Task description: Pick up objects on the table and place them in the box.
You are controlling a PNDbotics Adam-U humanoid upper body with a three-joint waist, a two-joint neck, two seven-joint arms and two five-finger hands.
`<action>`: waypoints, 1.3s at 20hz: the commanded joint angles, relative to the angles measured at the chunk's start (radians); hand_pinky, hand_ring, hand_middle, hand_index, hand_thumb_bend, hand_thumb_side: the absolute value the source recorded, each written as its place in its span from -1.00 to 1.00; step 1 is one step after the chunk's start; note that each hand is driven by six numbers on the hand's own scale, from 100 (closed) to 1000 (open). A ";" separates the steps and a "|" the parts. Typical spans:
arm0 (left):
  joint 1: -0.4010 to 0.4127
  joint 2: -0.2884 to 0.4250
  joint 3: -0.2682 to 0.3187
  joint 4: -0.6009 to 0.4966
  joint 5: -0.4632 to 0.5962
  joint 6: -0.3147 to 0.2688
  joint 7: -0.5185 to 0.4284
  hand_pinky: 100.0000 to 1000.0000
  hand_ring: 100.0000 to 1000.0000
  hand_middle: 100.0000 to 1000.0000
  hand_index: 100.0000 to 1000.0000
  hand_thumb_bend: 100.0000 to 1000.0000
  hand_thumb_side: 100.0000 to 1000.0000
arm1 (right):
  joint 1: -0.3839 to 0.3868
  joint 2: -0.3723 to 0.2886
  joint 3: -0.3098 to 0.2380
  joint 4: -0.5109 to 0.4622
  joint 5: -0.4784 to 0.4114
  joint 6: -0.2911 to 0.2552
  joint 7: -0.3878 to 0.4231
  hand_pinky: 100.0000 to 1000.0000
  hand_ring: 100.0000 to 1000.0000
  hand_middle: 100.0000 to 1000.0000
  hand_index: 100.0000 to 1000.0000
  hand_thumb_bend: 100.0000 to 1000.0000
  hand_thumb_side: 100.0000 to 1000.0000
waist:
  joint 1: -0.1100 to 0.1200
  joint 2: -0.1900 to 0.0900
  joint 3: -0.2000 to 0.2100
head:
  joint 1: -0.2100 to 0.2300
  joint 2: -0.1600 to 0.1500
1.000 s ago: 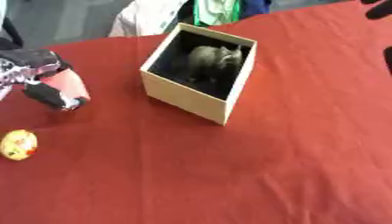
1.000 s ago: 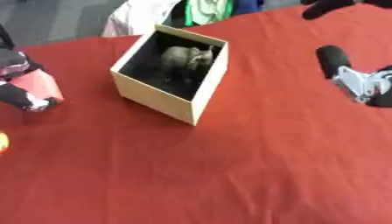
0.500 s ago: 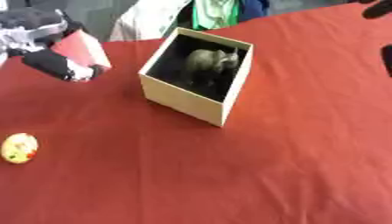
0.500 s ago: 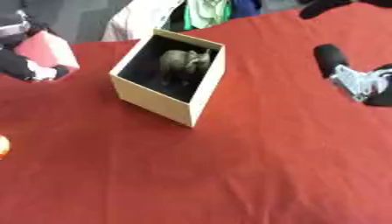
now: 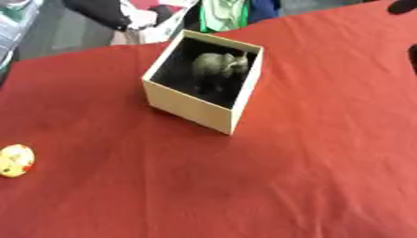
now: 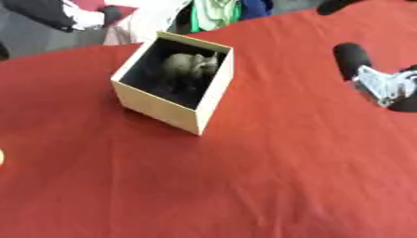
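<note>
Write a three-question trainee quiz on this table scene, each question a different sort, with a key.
1. True or false: the box already holds a grey animal figure.
2. Multiple choice: where does the yellow round object lie? A) inside the box B) on the red cloth near the robot's left edge C) against the box's wall
3. Fill in: in the right eye view, the robot's right hand shows at the ____ edge, above the cloth.

Key: 1 true; 2 B; 3 right

Open cream box (image 5: pixel 199 109), grey animal figure (image 5: pixel 218 66) inside; yellow speckled ball (image 5: pixel 15 160) well apart, left.
</note>
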 commanded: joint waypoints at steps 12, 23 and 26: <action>-0.025 -0.138 -0.052 0.211 -0.080 -0.097 0.062 -0.06 0.18 -0.22 0.30 -1.00 -0.57 | -0.036 0.020 -0.002 -0.029 -0.027 0.008 0.022 0.75 0.77 0.52 0.54 -1.00 -0.05 | -0.015 -0.010 -0.015 | 0.046 0.012; -0.002 -0.191 -0.059 0.308 -0.103 -0.180 0.072 0.27 0.51 0.13 0.50 -1.00 -0.67 | -0.042 0.035 -0.002 -0.035 -0.034 0.014 0.027 0.75 0.77 0.52 0.54 -1.00 -0.05 | -0.020 -0.003 -0.021 | 0.096 0.016; -0.003 -0.199 -0.051 0.326 -0.131 -0.191 0.097 0.41 0.65 0.34 0.70 -1.00 -0.68 | -0.041 0.038 -0.003 -0.037 -0.035 0.017 0.032 0.75 0.77 0.52 0.54 -1.00 -0.05 | -0.018 -0.003 -0.023 | 0.100 0.013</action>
